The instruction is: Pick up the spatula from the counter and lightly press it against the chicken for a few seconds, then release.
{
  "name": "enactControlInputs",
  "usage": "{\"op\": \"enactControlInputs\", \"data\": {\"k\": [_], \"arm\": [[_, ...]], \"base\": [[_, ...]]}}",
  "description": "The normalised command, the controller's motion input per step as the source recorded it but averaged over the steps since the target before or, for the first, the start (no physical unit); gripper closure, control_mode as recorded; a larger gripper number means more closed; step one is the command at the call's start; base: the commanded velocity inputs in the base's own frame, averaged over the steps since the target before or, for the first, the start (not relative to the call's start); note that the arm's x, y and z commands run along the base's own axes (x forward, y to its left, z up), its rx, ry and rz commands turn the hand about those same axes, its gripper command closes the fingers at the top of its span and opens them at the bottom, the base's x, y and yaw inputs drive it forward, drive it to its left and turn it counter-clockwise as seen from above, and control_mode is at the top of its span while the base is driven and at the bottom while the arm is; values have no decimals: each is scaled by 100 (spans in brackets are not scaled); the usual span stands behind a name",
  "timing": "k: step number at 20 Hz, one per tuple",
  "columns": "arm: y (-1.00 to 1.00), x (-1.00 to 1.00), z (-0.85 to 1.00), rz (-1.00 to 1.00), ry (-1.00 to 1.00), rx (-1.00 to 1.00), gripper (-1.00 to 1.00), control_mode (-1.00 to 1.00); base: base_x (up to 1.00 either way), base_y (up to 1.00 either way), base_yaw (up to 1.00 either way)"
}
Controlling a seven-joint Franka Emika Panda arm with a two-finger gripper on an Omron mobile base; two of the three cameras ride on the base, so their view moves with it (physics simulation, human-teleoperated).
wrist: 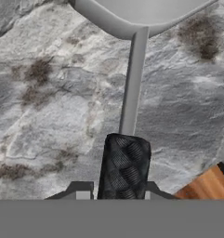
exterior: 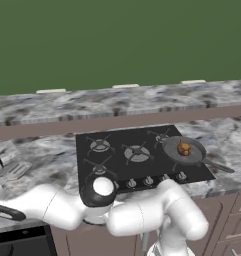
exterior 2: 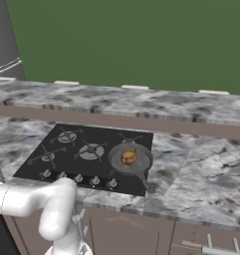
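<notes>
Grey metal spatula [wrist: 133,83] with a black knurled handle, flat on the mottled grey stone counter [wrist: 48,102].
The gripper [wrist: 117,191] straddles the handle; whether it clamps, I cannot tell. The thin straight shank runs away from it to the broad smooth blade.

Kitchen: gas hob [exterior 2: 86,149] set in marble counter [exterior 2: 201,174].

A green wall [exterior: 117,40] rises behind a grey marble counter [exterior 2: 201,169] with brown drawers [exterior 2: 131,229] beneath.
</notes>
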Motion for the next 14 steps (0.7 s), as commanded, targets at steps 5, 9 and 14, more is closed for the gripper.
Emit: {"op": "enactControlInputs", "data": {"k": [5, 9, 14], "arm": [[-61, -62, 29, 9, -9, -2, 100, -100], [-100, -59, 4, 15, -17, 0, 100, -100], [-100, -60, 18, 14, -19, 0, 100, -100]], "base": [[0, 0, 0], [0, 0, 0], [0, 0, 0]]}}
